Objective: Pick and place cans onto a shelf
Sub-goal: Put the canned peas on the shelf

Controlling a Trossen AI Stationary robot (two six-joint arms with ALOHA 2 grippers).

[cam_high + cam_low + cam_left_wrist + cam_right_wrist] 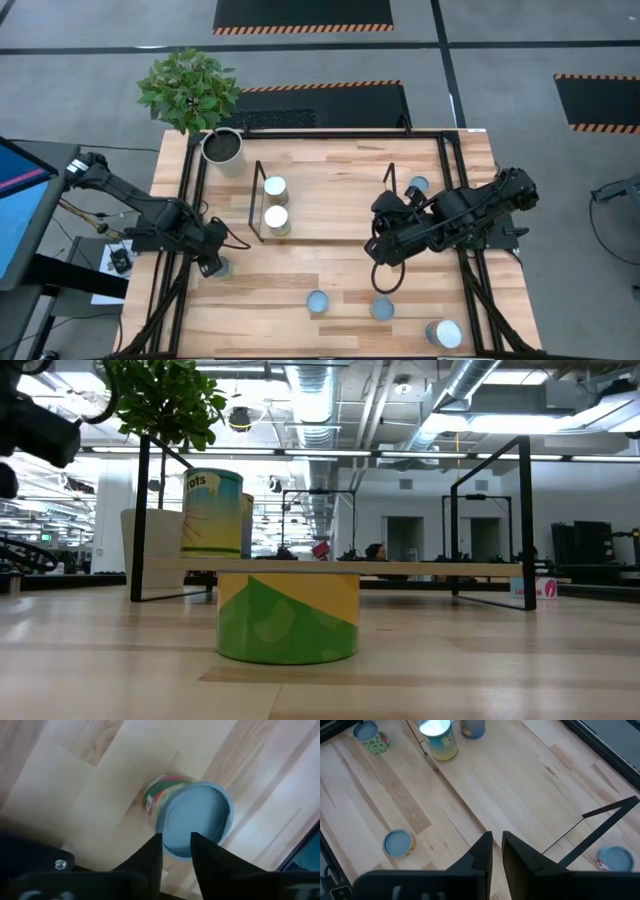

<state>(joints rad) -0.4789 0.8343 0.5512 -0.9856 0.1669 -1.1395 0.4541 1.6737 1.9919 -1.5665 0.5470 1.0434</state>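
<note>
High view, from the left: a screen [20,200] juts in at the edge, cut off, and a leafy plant [190,90] in a white pot [222,147] stands at the table's far left corner. The left gripper [215,264] sits near the table's left rail over a blue-topped can [192,817]; in the wrist view its fingers stand a narrow gap apart at the can's near rim, and whether they touch it I cannot tell. From above, that can is mostly hidden beneath the gripper. Two silver-topped cans [275,205] stand on the shelf [330,190] at its left end. Two more blue-topped cans and a silver-topped one lie along the near side [317,301] [382,308] [444,333]. The right gripper [380,221] hangs above bare wood beside the shelf's right end, fingers nearly together, holding nothing. Its arm partly covers another can [418,186] behind it.
</note>
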